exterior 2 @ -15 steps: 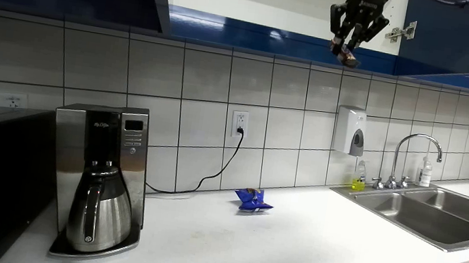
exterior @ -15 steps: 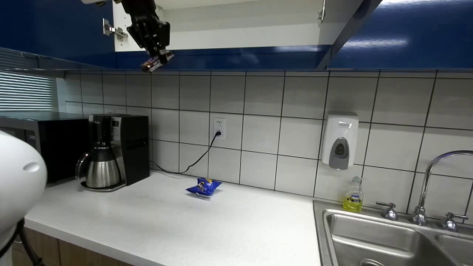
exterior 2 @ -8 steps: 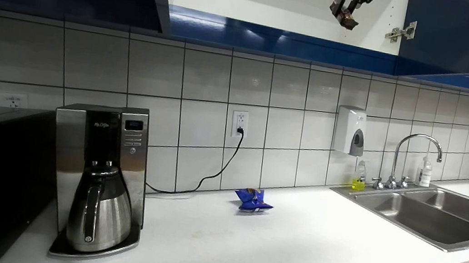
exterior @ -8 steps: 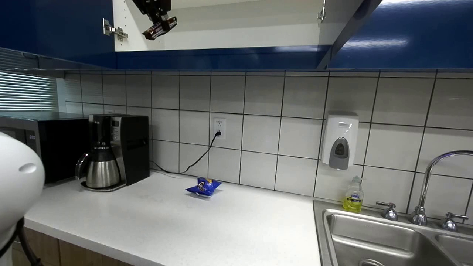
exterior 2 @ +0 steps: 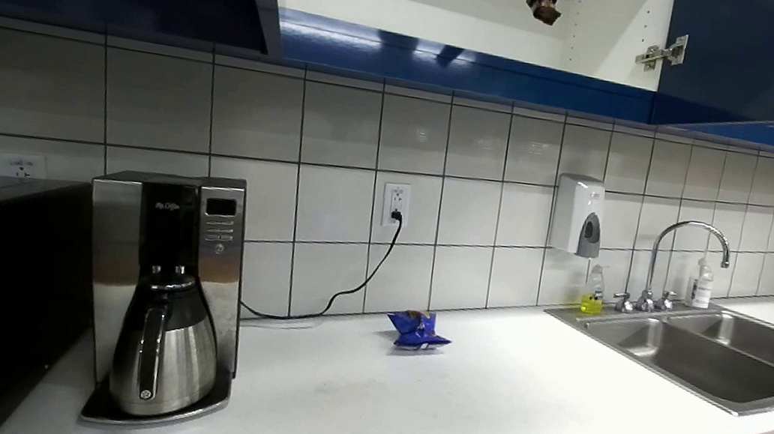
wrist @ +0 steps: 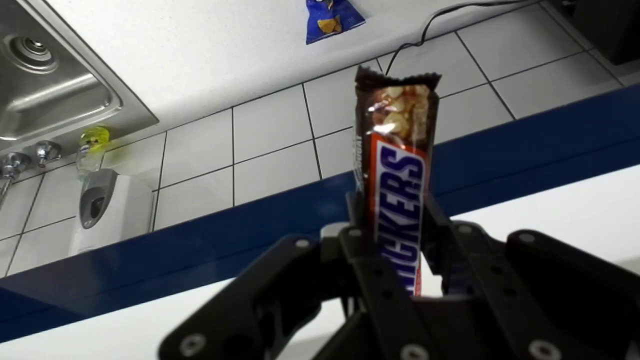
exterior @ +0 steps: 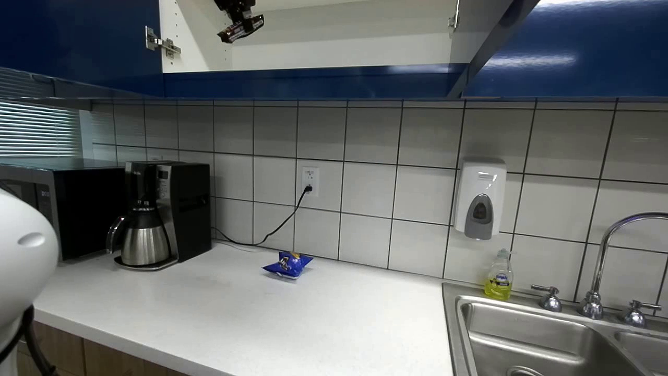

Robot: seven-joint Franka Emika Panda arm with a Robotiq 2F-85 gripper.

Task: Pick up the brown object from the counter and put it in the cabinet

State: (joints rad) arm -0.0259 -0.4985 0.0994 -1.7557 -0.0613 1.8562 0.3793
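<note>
High above the bench [exterior 2: 482, 404], the tilted Snickers bar [wrist: 400, 175] is pinched between the fingers [wrist: 437, 230], right at the open cabinet [exterior: 323, 82]!

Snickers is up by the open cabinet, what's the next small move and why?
Probably ease the pincer toward the cabinet's back wall: the Snickers bar is gripped and appears above the blue edge in both exterior views, though perhaps not fully inside.

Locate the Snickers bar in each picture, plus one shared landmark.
In an exterior view: Snickers bar near the top, left of the blue bag.
In an exterior view: Snickers bar near the top, right of the blue bag.
Wrist view: Snickers bar right of centre, below the blue bag in frame.
Shared landmark: the blue bag.
</note>
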